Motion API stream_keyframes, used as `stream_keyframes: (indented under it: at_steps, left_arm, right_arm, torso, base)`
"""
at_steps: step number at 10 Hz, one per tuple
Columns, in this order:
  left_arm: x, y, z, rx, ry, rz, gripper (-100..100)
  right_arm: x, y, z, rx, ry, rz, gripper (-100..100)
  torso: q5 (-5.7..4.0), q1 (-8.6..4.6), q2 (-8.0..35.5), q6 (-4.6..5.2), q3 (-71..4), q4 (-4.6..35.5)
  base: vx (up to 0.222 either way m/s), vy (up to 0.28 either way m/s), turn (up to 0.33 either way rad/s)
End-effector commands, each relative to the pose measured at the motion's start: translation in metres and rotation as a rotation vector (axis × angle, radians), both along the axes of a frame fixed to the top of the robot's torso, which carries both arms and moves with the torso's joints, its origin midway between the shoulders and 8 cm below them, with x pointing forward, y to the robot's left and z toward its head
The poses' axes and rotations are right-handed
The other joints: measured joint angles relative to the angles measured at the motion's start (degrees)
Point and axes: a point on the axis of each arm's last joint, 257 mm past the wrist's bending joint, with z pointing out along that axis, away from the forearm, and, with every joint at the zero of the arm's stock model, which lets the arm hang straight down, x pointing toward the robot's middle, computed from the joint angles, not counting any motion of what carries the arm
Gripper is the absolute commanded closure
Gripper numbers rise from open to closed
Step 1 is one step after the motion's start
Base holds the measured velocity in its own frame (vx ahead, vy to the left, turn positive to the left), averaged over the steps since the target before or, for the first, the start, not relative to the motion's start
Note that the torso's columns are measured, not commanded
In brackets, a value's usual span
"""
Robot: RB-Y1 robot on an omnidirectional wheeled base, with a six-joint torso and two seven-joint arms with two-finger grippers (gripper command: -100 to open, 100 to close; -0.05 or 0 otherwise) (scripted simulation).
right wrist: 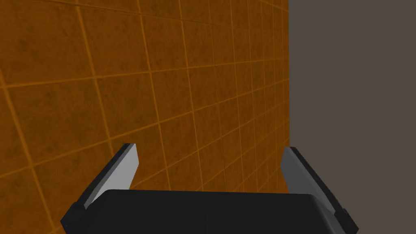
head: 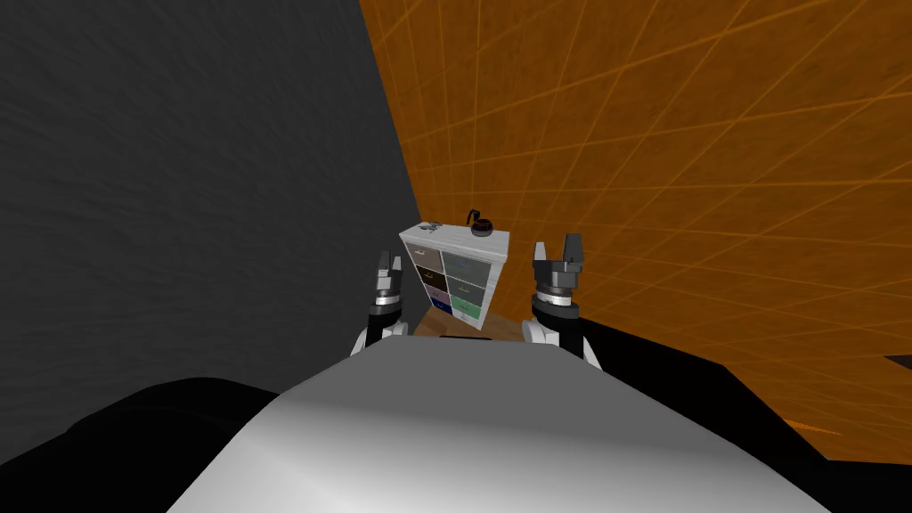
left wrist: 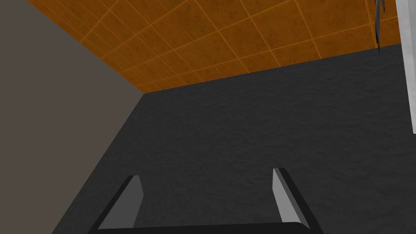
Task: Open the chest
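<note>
1. The chest [head: 456, 274] stands in the corner where a dark grey wall [head: 178, 178] meets an orange tiled wall [head: 668, 134]. It is white, with six drawer fronts in two columns, all flush with the frame.
2. A dark kettle [head: 482, 227] and a small grey item [head: 428, 226] sit on the chest's top.
3. My left claw [head: 388, 264] hovers just left of the chest's front, near its left edge but apart from it. My right claw [head: 558, 249] hangs to the chest's right with a wider gap.
4. A strip of wooden floor [head: 445, 325] lies below the chest's front, between my arms. Black areas spread to either side, nearer to me than the chest.
5. The left wrist view shows my left claw [left wrist: 205, 174] spread wide and holding nothing. A white upright strip [left wrist: 408, 61] stands well beyond the fingers [left wrist: 130, 195], but I cannot tell what it is.
6. The right wrist view shows my right claw [right wrist: 209, 148] equally wide apart and empty.
</note>
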Motion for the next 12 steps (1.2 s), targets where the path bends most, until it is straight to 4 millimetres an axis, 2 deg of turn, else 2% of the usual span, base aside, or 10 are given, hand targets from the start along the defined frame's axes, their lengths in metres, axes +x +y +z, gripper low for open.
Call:
stream_keyframes:
  at_steps: [1, 9, 10, 12]
  left_arm:
    - [0.0, 0.0, 0.0, 0.0, 0.0, 0.0, 0]
    - [-0.0001, 0.0, 0.0002, 0.0, 0.0, 0.0, 0]
    - [0.0015, -0.0023, -0.0022, 0.024, 0.015, -0.014, -100]
    - [0.0043, -0.0045, -0.006, 0.05, 0.041, -0.028, -100]
  right_arm:
    - [0.0, 0.0, 0.0, 0.0, 0.0, 0.0, 0]
    - [-0.0001, 0.0, 0.0001, 0.0, 0.0, 0.0, 0]
    - [-0.0001, 0.0, 0.0002, 0.0, 0.0, 0.0, 0]
    - [0.0, 0.0, -0.0001, 0.0, 0.0, 0.0, 0]
  torso:
    - [0.0, 0.0, 2.32, 0.0, -4.67, 2.35]
    - [0.0, 0.0, 35.39, 0.0, -70.73, 35.37]
    - [0.0, 0.0, 39.62, 0.0, -79.19, 39.6]
    - [-0.01, -0.04, 42.08, 0.0, -84.25, 42.05]
  base:
    - [0.0, 0.0, 0.0]
    - [0.0, 0.0, 0.0]
    - [0.007, -0.009, -0.023]
    - [0.002, -0.023, -0.035]
